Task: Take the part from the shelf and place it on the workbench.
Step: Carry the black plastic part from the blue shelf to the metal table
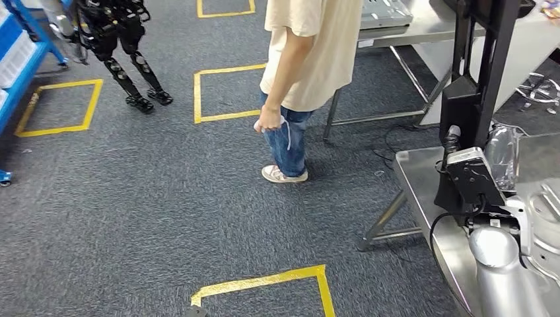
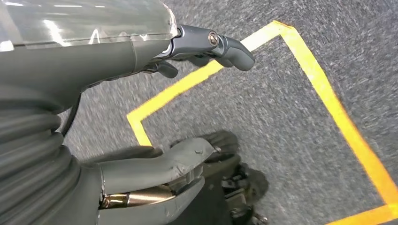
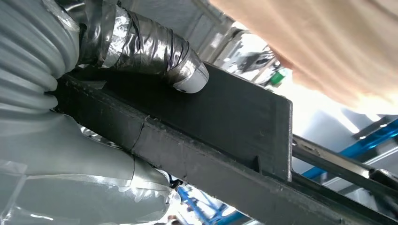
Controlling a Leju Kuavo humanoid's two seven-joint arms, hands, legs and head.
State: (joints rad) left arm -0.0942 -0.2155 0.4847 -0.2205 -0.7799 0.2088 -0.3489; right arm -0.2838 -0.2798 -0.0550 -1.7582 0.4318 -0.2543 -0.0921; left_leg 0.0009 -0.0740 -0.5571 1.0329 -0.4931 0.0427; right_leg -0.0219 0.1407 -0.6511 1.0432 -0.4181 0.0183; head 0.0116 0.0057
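Note:
The part is a tall black frame (image 1: 485, 59) standing upright at the right of the head view, over the far left corner of the steel workbench (image 1: 422, 178). My right hand (image 1: 467, 173) grips its lower end. In the right wrist view, that hand's tape-wrapped thumb (image 3: 159, 54) presses on the part's flat black face (image 3: 225, 117). My left hand (image 2: 94, 61) hangs over the grey carpet and holds nothing; its fingers (image 2: 225, 44) and thumb are well apart.
A person (image 1: 310, 53) stands mid-floor, just left of the workbench. Behind them is a second metal table (image 1: 422, 26). Another robot's legs (image 1: 129, 59) and a blue shelf (image 1: 20, 63) are at the far left. Yellow tape squares (image 1: 228, 92) mark the carpet.

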